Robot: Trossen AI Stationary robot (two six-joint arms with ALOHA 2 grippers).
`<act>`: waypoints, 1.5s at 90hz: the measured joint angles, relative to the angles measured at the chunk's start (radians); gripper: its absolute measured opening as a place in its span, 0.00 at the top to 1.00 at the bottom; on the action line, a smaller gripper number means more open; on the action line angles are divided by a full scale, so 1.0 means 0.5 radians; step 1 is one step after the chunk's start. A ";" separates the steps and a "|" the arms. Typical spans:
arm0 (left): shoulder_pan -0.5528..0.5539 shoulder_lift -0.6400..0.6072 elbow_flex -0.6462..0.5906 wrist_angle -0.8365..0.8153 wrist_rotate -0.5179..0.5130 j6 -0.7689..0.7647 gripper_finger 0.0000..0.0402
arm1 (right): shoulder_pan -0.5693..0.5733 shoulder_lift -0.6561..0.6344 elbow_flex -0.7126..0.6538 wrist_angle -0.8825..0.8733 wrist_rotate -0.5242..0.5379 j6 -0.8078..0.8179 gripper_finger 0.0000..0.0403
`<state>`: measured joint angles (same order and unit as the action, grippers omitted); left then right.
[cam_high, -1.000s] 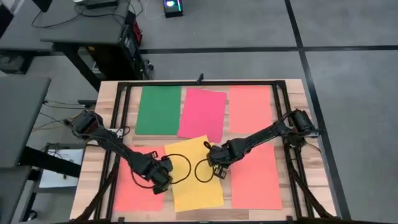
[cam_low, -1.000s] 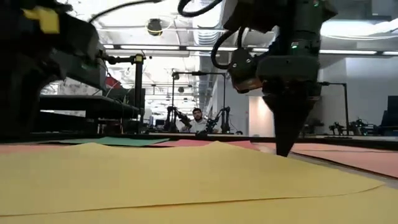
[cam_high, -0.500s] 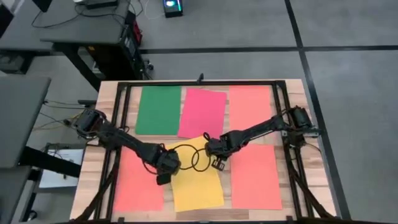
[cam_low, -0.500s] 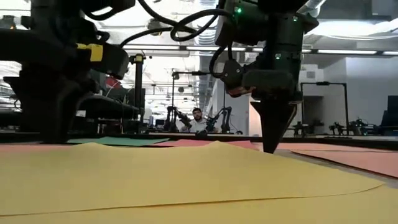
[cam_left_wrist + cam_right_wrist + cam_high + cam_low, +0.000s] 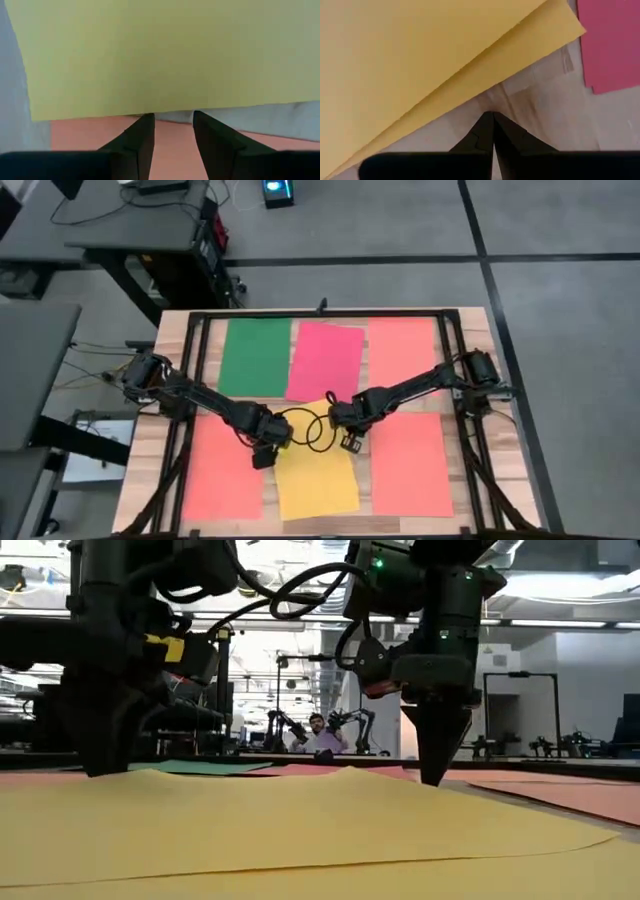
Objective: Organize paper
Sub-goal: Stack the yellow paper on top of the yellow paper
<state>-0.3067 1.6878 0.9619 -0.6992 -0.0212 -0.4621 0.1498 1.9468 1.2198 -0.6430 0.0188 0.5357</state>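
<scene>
overhead, no readable writing, left end effector (image 5: 172,120) parted at yellow paper (image 5: 315,475), right end effector (image 5: 493,118) closed, empty

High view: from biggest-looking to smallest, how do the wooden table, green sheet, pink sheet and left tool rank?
1. wooden table
2. green sheet and pink sheet, alike in size, so tied
3. left tool, clearly smallest

Both arms are dark, slender and multi-jointed. The left gripper (image 5: 173,120) carries two black, wedge-shaped fingers (image 5: 137,142) tapering to blunt tips. The right gripper (image 5: 493,116) carries matching black fingers (image 5: 479,135). Black cables loop (image 5: 303,427) from each wrist. A yellow marking (image 5: 165,647) and a green indicator light (image 5: 379,561) show on the housings.
</scene>
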 joint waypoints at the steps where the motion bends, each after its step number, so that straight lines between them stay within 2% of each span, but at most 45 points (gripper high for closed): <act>1: 0.001 0.000 0.000 0.006 0.000 0.010 0.70 | 0.001 0.000 0.000 0.005 0.001 -0.007 1.00; 25: 0.012 0.000 0.000 0.122 0.000 0.198 0.70 | 0.042 0.005 -0.002 0.073 0.052 -0.227 1.00; 53: 0.021 0.000 0.000 0.123 -0.007 0.261 0.70 | 0.068 0.007 -0.002 0.099 0.052 -0.237 1.00; 109: 0.080 -0.001 0.000 0.095 -0.073 0.271 0.70 | 0.213 0.007 0.005 0.036 0.031 -0.060 1.00; 135: 0.080 -0.001 0.001 0.015 -0.077 0.196 0.70 | 0.231 -0.106 -0.010 -0.136 -0.009 0.069 1.00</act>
<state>-0.2665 1.6873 0.9623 -0.6918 -0.0594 -0.3644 0.2655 1.8937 1.2148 -0.7111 0.0145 0.5703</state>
